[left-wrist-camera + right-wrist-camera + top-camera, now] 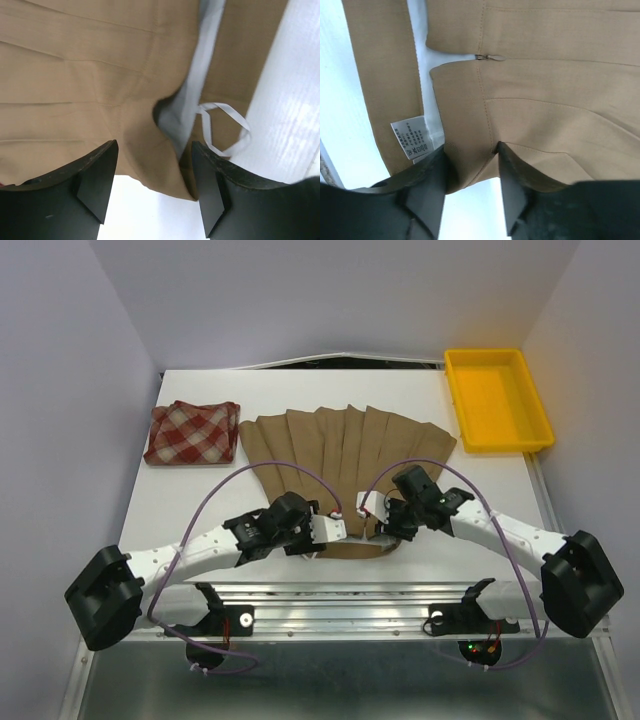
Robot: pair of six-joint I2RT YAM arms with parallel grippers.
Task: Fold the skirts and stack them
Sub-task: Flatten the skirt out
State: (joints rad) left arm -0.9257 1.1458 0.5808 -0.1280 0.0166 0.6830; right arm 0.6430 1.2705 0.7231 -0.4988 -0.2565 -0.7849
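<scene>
Half done, seemingly: red-and-cream plaid fabric skirt folded at upper left, plain tan flared fabric skirt spread unfolded at centre, left gripper with fingers apart over its edge, right gripper closing on it.

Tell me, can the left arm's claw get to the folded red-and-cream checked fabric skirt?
Probably yes. The folded red-and-cream checked fabric skirt lies on the left claw's side, with only the flat tan-brown fabric skirt and bare white table between.
</scene>
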